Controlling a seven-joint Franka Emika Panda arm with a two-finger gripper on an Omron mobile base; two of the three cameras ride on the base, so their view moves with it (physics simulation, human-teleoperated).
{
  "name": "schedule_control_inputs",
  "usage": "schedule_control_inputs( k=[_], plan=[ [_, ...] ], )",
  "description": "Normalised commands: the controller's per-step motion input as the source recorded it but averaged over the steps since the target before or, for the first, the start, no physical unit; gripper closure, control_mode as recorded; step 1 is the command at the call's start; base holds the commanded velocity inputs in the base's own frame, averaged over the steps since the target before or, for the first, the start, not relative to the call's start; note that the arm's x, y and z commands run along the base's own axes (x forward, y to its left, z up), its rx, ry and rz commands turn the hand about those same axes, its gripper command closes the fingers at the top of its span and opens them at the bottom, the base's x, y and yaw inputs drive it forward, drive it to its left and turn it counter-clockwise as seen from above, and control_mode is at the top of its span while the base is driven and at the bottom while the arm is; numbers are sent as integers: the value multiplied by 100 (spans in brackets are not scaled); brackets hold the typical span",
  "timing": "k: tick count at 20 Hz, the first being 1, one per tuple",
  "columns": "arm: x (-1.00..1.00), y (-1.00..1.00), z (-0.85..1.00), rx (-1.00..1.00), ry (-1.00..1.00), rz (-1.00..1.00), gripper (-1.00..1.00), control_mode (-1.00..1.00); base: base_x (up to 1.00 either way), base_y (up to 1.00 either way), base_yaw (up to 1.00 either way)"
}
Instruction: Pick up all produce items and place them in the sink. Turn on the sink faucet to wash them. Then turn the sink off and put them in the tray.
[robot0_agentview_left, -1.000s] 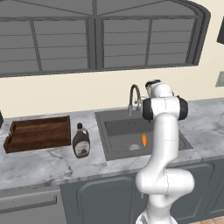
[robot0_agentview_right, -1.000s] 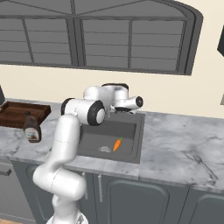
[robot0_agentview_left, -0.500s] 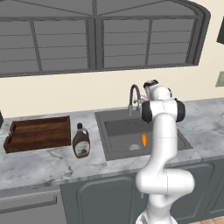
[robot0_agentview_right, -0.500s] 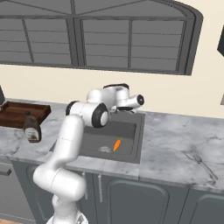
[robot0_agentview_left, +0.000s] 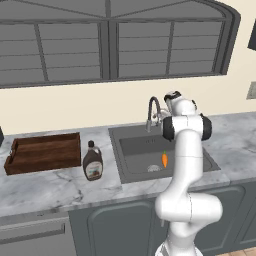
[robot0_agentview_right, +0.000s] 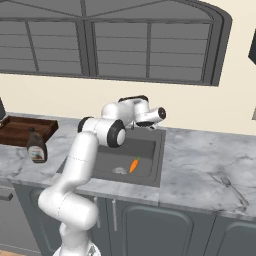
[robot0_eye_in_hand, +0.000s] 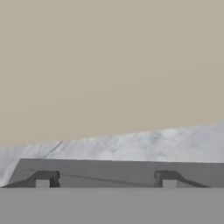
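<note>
Since the earlier frames the hand had shifted slightly at the back of the sink, swinging in nearer the faucet, while the carrot, bottle and tray had kept their places. The gripper (robot0_eye_in_hand: 105, 179) stood with its two tips well apart and nothing between them; whether it was fully spread or already narrowing I could not tell. It looked toward the back wall over the rear strip of the bench (robot0_eye_in_hand: 144, 144). From the left base view, the hand sat just beside the sink faucet (robot0_agentview_left: 152, 111), which lay at about 9 o'clock from it, its arched spout bending toward the basin; the small lever was too small to make out. By my judgement the coming move turned on that short sideways gap to the tap. The carrot (robot0_agentview_left: 164, 159) lay on the floor of the sink (robot0_agentview_left: 135, 145), at about 6 o'clock from the hand, its long axis running roughly 12 to 6, close to the drain. The tray (robot0_agentview_left: 42, 152) rested well apart at 9 o'clock, past the brown bottle (robot0_agentview_left: 92, 162).
</note>
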Motion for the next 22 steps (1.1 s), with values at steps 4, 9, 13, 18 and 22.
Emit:
schedule_control_inputs(
  k=[4, 9, 13, 18, 22],
  plan=[
    [-4, -27, -8, 0, 0, 0, 100, -100, 0, 0, 0],
    [0, -64, -7, 0, 0, 0, 100, -100, 0, 0, 0],
    [-2, -23, 0, 3, 0, 0, 100, -100, 0, 0, 0],
    [-8, 14, 13, 3, 0, 0, 100, -100, 0, 0, 0],
    [-7, 27, 16, 5, 0, 1, 100, -100, 0, 0, 0]
  ],
)
